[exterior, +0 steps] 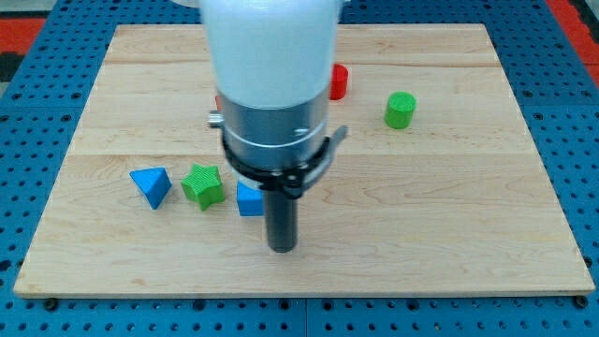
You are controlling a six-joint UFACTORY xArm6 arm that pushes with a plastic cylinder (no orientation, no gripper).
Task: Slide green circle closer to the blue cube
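The green circle [400, 109] sits on a light wooden board [468, 225] laid over a blue pegboard [580, 112], off toward the view's upper right. My tip [282, 248] is well apart from it, down near the middle, just right of the blue cube [248, 200]. No jaws here, just 1 rod hanging straight down from the white arm [271, 56]. Green star [203, 184], blue pyramid [151, 185] and a red block [338, 81] too.

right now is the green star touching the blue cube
Apart. The camera view shows a strip of bare wood between the green star and the blue cube, whose right side is hidden behind the rod. My tip sits just right of the cube.
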